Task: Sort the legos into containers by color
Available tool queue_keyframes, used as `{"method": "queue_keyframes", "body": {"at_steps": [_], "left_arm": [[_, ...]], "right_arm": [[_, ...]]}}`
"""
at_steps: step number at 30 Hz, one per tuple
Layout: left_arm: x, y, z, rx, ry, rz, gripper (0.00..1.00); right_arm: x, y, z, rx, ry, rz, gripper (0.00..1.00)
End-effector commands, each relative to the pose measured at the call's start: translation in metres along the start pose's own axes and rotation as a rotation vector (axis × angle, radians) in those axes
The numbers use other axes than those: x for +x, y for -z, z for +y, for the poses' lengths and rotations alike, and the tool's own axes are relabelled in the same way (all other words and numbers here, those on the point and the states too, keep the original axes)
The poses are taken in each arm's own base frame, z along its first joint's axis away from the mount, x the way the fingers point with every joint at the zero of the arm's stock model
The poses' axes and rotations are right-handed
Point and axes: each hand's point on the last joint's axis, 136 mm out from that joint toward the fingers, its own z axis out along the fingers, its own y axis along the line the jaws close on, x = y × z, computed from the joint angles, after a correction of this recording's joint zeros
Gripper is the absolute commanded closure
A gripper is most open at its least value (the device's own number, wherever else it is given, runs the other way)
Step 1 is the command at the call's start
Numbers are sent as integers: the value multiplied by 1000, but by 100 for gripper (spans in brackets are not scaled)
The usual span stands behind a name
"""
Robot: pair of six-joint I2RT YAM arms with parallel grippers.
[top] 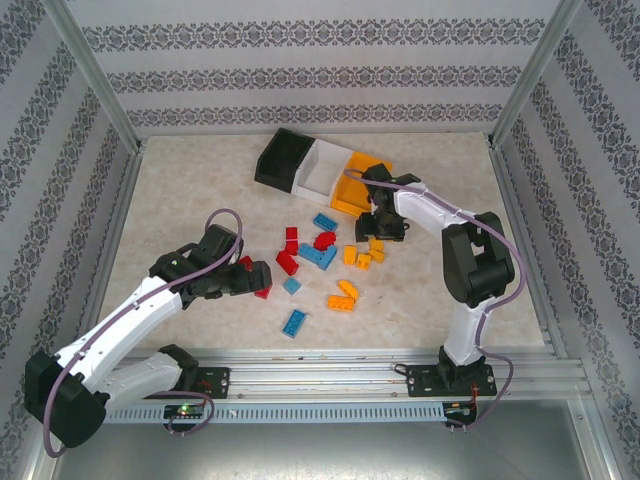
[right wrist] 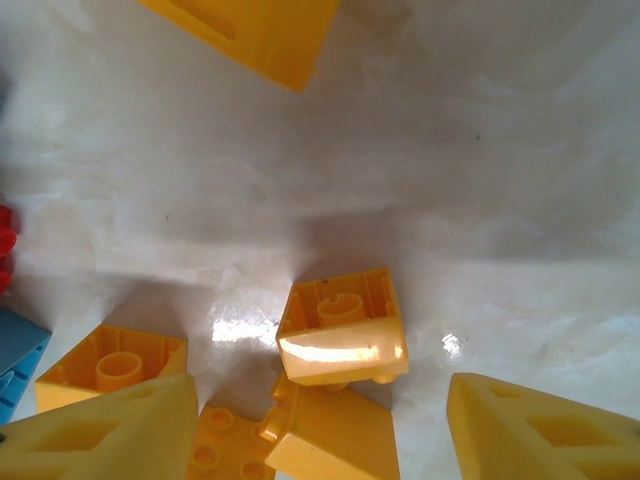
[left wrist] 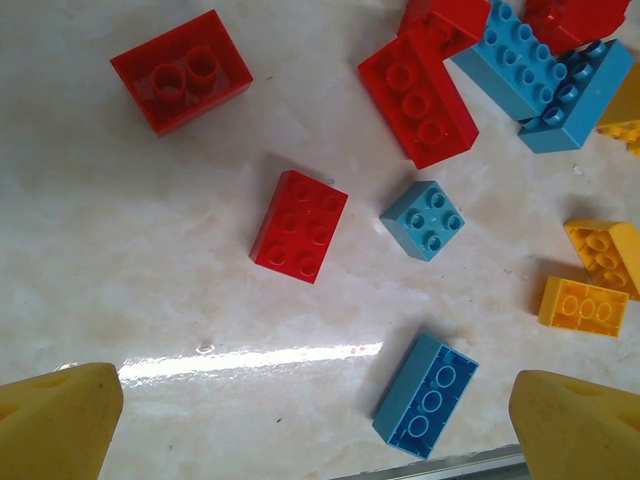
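The left claw [left wrist: 318, 428] hangs wide open over the counter [left wrist: 150, 300], its two yellow fingertips [left wrist: 60, 420] far apart and gripping nothing. A blue brick [left wrist: 426, 395] lies flat between them, nearer the right-hand tip and touching neither. Just ahead of this claw sit a red brick [left wrist: 299, 226] and a small square blue brick [left wrist: 423, 219], with more red, blue and orange bricks scattered farther ahead and to its right. The right claw [right wrist: 320, 430] is lowered over a cluster of orange pieces, its jaws partly apart. An upturned orange brick [right wrist: 343, 340] lies between and just ahead of the fingertips [right wrist: 545, 430], with counter showing on both sides, so nothing is clamped. A second upturned orange brick [right wrist: 110, 365] lies beside the left tip. Farther ahead of this claw is a corner of the orange bin [right wrist: 250, 30]. From above, the orange bin [top: 350, 195] is nearest the right claw [top: 383, 228], then the white bin [top: 322, 170] and the black bin [top: 283, 160].
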Motion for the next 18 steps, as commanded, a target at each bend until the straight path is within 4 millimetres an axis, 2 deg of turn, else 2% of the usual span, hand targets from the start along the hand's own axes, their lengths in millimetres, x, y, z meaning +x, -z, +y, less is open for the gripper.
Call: {"method": "queue_keyframes", "body": {"at_steps": [1, 6, 11, 15, 18], "left_arm": [[-10, 4, -10, 42, -6, -31, 0], [-7, 0, -8, 33, 11, -8, 0], [-8, -4, -6, 33, 45, -14, 0], [-10, -10, -8, 29, 54, -9, 0], [-14, -14, -9, 21, 40, -4, 0]], "right_arm": [[1, -15, -4, -6, 3, 25, 37], [1, -26, -7, 1, 6, 43, 37], [3, -35, -12, 1, -1, 59, 43], [3, -39, -13, 3, 6, 62, 54], [1, -36, -15, 6, 5, 47, 56]]}}
